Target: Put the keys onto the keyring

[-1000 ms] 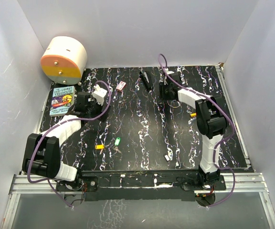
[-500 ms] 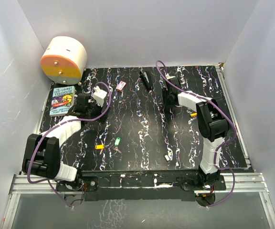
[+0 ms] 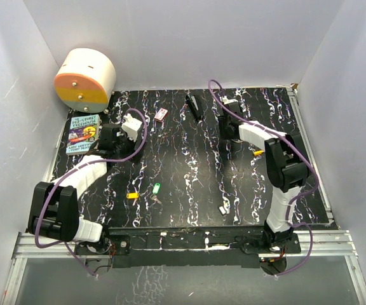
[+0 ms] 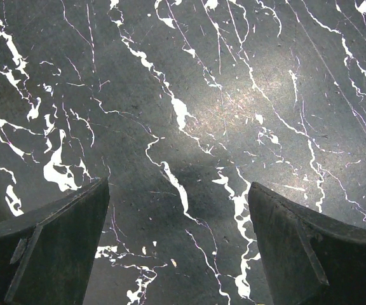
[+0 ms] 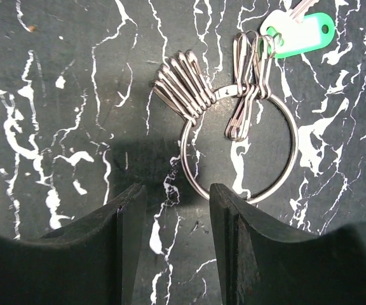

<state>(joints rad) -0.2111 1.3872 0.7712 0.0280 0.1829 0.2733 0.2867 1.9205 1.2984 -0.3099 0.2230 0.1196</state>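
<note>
The right gripper [image 5: 178,189] hangs low over the black, white-veined marbled table [image 5: 62,76], jaws narrowly parted and empty, just short of the near arc of the thin round silvery wire keyring [image 5: 183,149] lying flat ahead, probably to pinch it. A silvery key with a bright green oblong plastic tag [image 5: 297,28] rests at the ring's far rim. The left gripper [image 4: 178,190] hovers wide open, likely awaiting a key handover.

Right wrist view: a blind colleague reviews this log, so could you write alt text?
A keyring lies flat on the black marbled table, with a fan of metal clips and a green-tagged key at top right. Dark fingers of the right gripper, slightly apart and empty, frame the bottom edge just short of the ring.
</note>
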